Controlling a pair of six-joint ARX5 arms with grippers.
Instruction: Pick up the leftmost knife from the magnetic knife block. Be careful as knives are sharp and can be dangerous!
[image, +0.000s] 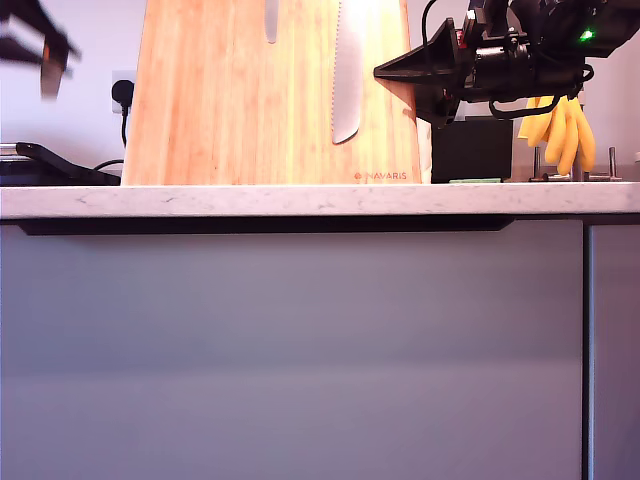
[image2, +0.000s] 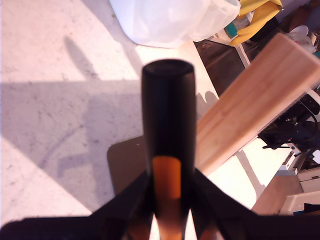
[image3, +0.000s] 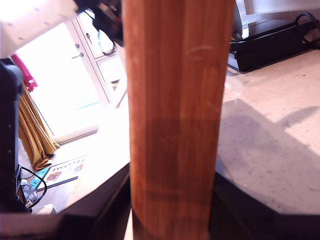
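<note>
Leftmost knife (image: 50, 78) is off the block, up at the far left top of the exterior view, in my first gripper (image: 42, 50); both are motion-blurred there, only a grey strip shows hanging below dark shapes

First wrist view: my first gripper (image2: 169, 182) has its fingers clamped on a round black handle (image2: 167, 115) with an orange patch near the jaws; blade not visible in that view. Pale speckled countertop (image2: 50, 100) lies below it, with the bamboo board off to one side

Next to the right in the exterior view: a flat black item (image: 55, 165) lies on the countertop (image: 300, 200), with a black plug (image: 122, 94) on the wall behind it

Magnetic knife block (image: 240, 110) stands upright on the countertop, middle of the exterior view, "NAVARIS" mark at its lower right. Two blades are on its face: a narrow round-tipped blade (image: 271, 22) near the top, and to its right a long wide serrated blade (image: 347, 75), both tip down

My second gripper (image: 392, 70) is at the block's right edge, reaching in from the exterior view's right. Second wrist view: the block (image3: 175, 100) fills the gap and the dark fingers (image3: 107, 205) sit tight on both faces, so my second gripper (image3: 172, 205) is closed on the board

Right of the block: small black box (image: 472, 150) on the countertop, then yellow bananas (image: 562, 128) hanging behind the arm
</note>
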